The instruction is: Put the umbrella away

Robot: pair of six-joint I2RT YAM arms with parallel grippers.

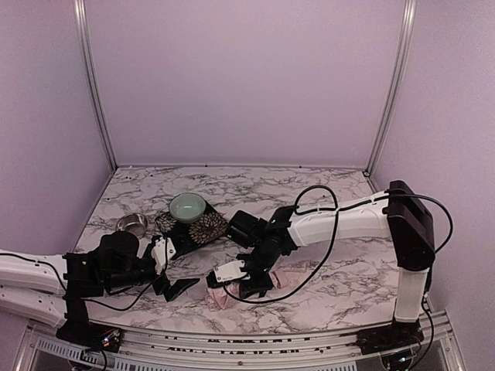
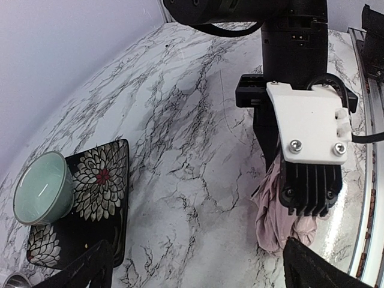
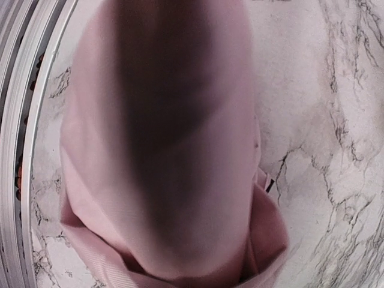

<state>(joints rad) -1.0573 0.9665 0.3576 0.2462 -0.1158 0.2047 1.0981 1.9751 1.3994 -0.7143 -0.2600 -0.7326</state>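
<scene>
Marbled desk, lilac walls on three sides; we list outward from the task's thing.

Item 1, umbrella: pale pink, collapsed to a rumpled bundle, lying flat at the desk's near edge, just inside the rail. We find no shaft, handle or strap in any view.

Item 2, right claw: down on the bundle's left end, touching fabric. Its fingertips are buried in cloth or out of frame, but it grips the fabric.

Item 3, left claw: jaws spread wide, holding nothing, low over the desk near the umbrella's left end, not touching it.

Item 4, mat: dark, floral, behind the claws, with a green bowl standing on it. Steel bowl near the mat, to its left.

Progress, by our judgement: early. The canopy is down, but the fabric lies loose, nothing wrapped or strapped, and we see no sleeve or holder to receive it. Gathering, securing and stowing are all left.

Views compared: the top view alone places both arms and the umbrella's whole length. The left wrist alone shows the right claw side-on, planted over bunched fabric. The right wrist gives pink cloth, shadowed down the middle, desk on both sides, rail at left, none of its own fingers.
</scene>
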